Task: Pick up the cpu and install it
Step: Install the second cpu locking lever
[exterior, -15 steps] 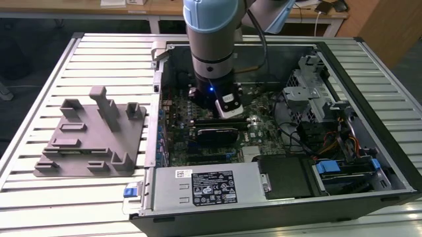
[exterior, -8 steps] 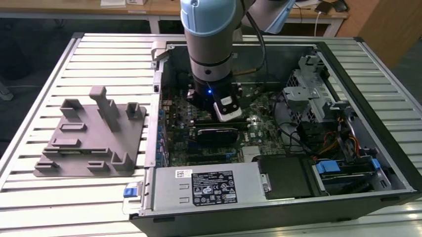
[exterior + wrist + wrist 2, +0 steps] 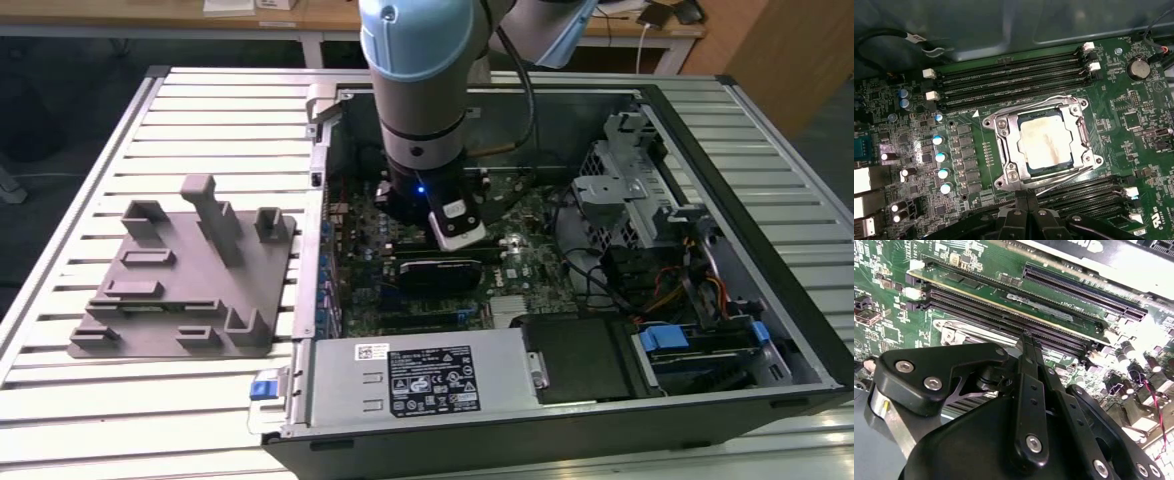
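the small flat square cpu (image 3: 1047,142) with its dull silver metal top lies seated in the metal-framed socket (image 3: 1004,135) on the green motherboard (image 3: 1134,125), just beyond the tips of the black hand (image 3: 1027,200), which hangs above the board and is not touching the chip. the two fingers (image 3: 1030,370) of the hand are pressed together with nothing between them.

the open grey computer case (image 3: 441,375) lies on its side on the ribbed white tabletop (image 3: 160,400). inside the case are the motherboard, black memory slots (image 3: 1014,75) on either side of the socket, a black drive bay and bundled cables. beside the case on the tabletop stands a grey plastic fixture plate (image 3: 187,290) with upright posts.

the chip's top is smudged with a pale, cloudy residue, and a thin darker rim shows around it.
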